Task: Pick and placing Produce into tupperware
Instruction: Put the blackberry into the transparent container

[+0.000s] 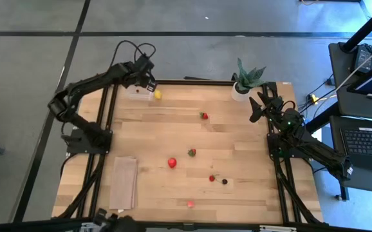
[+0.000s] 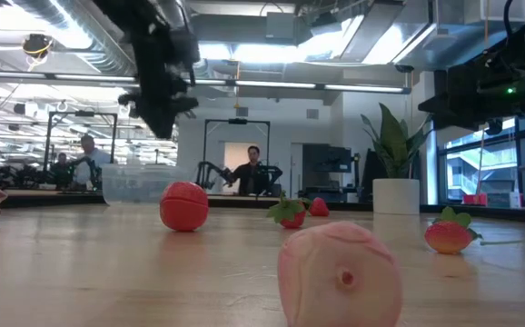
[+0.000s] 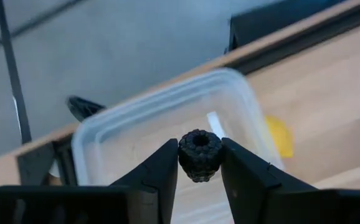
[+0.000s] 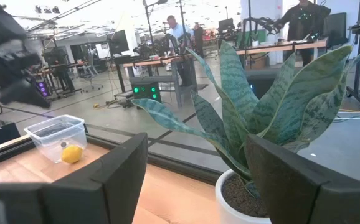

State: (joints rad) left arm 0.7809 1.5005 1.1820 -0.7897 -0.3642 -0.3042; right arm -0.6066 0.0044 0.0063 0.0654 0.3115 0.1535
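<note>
My left gripper [image 1: 145,81] hangs over the table's far left corner, shut on a dark berry [image 3: 200,155]. Right below it stands the clear tupperware [image 3: 161,134], also seen in the high view [image 1: 134,92] and the low view [image 2: 140,182]. A yellow piece [image 1: 158,95] lies on the table beside the tupperware. Red strawberry pieces [image 1: 204,116] [image 1: 191,153] [image 1: 172,163] lie about mid-table, another dark berry [image 1: 224,182] near the front right. My right gripper [image 1: 257,106] waits open at the far right, next to the plant. My left gripper pinches the dark berry by two opposite sides [image 3: 184,160] between its two fingertips [image 3: 165,163]. The fingers slant downward from above. The berry is lifted clear, held over the tupperware's opening, its hollow end turned toward the wrist camera.
A spiky green plant in a white pot [image 1: 245,82] stands at the far right, close to my right gripper. A flat tan cloth [image 1: 124,182] lies near the front left. A pink piece [image 1: 190,203] sits by the near edge. Bare wood lies between the scattered pieces.
</note>
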